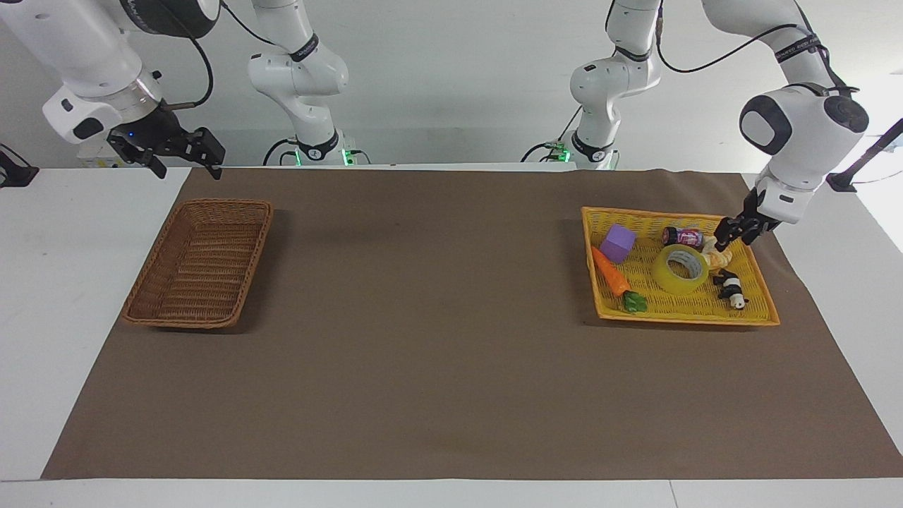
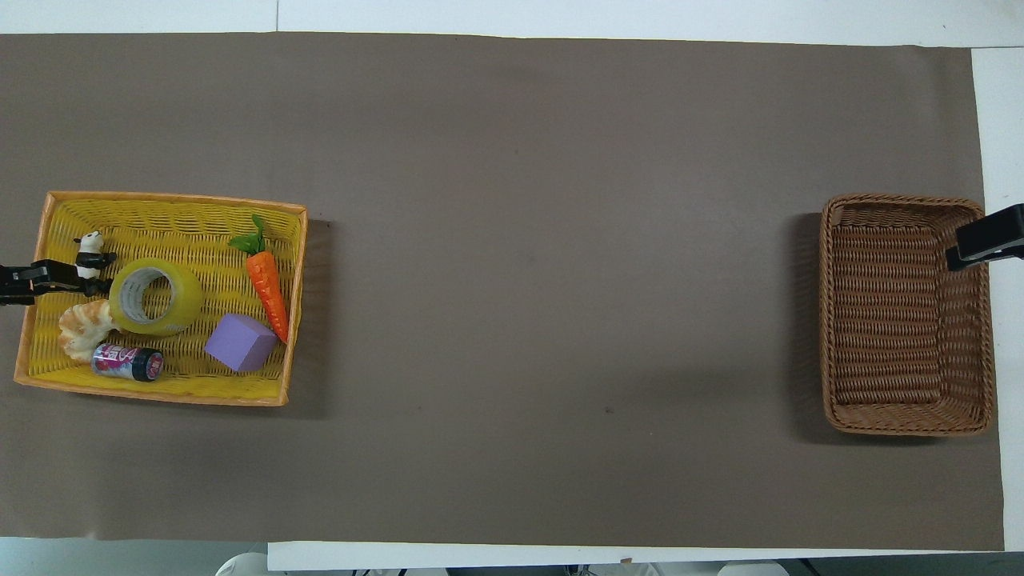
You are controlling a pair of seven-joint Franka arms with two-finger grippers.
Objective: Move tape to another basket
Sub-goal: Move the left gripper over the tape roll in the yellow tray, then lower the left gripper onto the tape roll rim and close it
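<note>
Two baskets: one brown wicker basket (image 1: 200, 262), one yellow tray basket (image 1: 762, 300). One tape roll (image 1: 679, 269), one carrot (image 1: 612, 272), one purple block (image 1: 618, 243), one can (image 1: 682, 236), one panda figure (image 1: 731, 288), one shell (image 2: 82, 327). Two grippers: left gripper (image 1: 726, 238), right gripper (image 1: 185, 161).
</note>
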